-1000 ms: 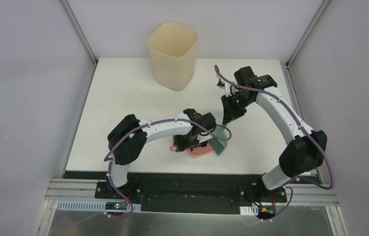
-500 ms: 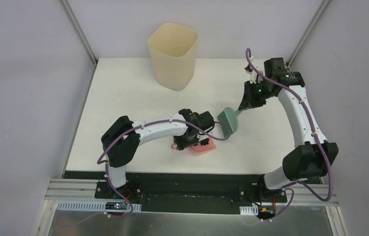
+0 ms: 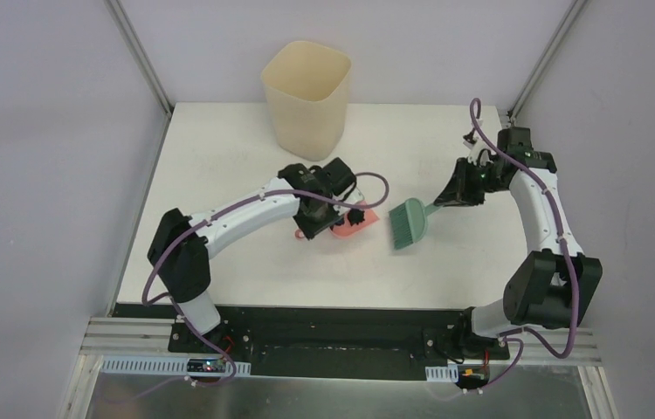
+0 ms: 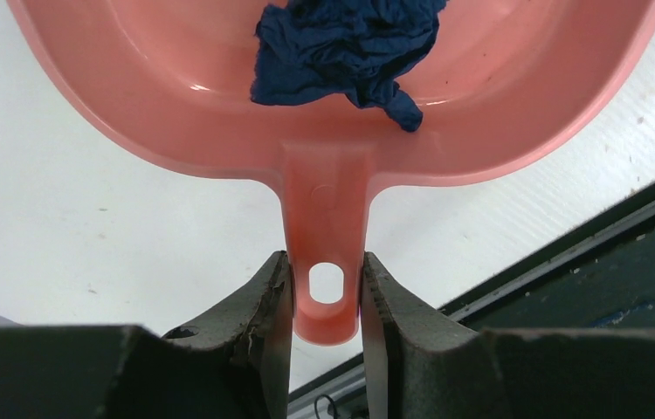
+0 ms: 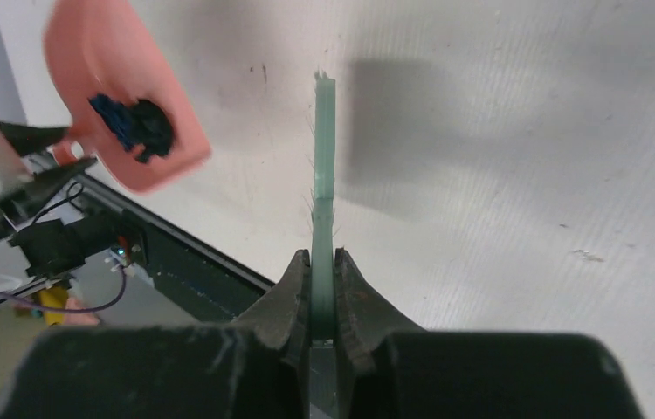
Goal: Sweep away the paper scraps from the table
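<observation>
My left gripper [image 3: 310, 229] [image 4: 325, 292] is shut on the handle of the pink dustpan [image 3: 355, 224] [image 4: 333, 131], held over the middle of the white table [image 3: 219, 157]. Dark blue and black paper scraps [image 4: 341, 48] [image 5: 132, 122] lie inside the pan [image 5: 123, 105]. My right gripper [image 3: 446, 199] [image 5: 322, 288] is shut on the handle of the green hand brush [image 3: 410, 223] [image 5: 323, 175], held to the right of the pan. I see no loose scraps on the tabletop.
A cream plastic bin [image 3: 306, 98] stands at the back of the table, just beyond the left arm. The black front edge strip [image 3: 333, 307] runs along the near side. Metal frame posts stand at the back corners.
My left gripper has lifted the dustpan and carried it back toward the bin. My right gripper has swung the brush away to the right, off the pan.
</observation>
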You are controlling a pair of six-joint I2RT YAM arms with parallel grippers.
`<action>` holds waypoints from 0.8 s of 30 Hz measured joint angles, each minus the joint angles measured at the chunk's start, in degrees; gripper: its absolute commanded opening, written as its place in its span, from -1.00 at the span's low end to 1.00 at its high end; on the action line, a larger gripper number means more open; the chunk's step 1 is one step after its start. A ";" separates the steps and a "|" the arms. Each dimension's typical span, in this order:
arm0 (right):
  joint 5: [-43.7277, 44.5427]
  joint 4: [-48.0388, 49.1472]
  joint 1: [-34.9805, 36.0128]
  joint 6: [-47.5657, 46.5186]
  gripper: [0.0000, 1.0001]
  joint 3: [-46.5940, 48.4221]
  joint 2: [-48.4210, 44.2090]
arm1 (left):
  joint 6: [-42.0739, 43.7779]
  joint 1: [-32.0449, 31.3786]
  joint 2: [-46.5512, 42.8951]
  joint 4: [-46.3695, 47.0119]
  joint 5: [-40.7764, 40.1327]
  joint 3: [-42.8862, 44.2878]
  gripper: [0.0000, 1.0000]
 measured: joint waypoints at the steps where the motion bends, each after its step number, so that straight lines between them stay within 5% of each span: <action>1: -1.64 0.22 -0.33 -0.22 -1.00 -1.70 -0.09 | 0.02 1.36 -0.68 -0.35 0.04 1.20 -0.79; 10: -24.09 4.76 -0.90 -3.63 -1.00 -16.13 -1.53 | 1.22 7.91 -1.29 -2.97 -3.13 19.45 -0.80; 24: -36.48 4.61 -1.29 -7.96 -1.00 -18.73 5.38 | 3.61 15.61 12.33 -1.84 -9.92 46.60 -0.74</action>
